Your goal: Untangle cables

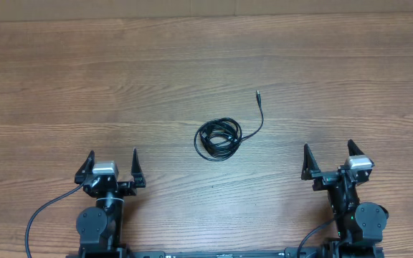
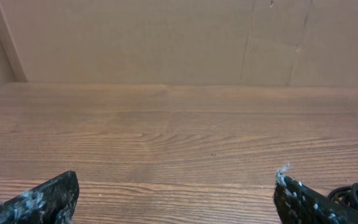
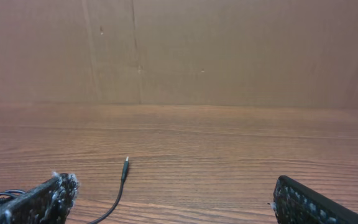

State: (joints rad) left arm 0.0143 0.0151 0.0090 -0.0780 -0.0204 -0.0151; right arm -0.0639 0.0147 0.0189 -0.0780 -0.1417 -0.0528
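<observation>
The left pincer [image 1: 112,153] and right pincer [image 1: 328,145] both gape empty at the six o'clock edge of the bench [image 1: 84,72]. The cables [image 1: 218,138] sit coiled mid-bench, a loose tail [image 1: 257,93] toward one o'clock. The knots are unreadable from here, so draw that tail gently, coil pinned.

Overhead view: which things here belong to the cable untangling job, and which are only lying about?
Belonging to the job: cable bundle; its loose plug end; left claw and right claw, both open and empty.

Only surroundings: wooden table; cardboard wall behind it.
</observation>
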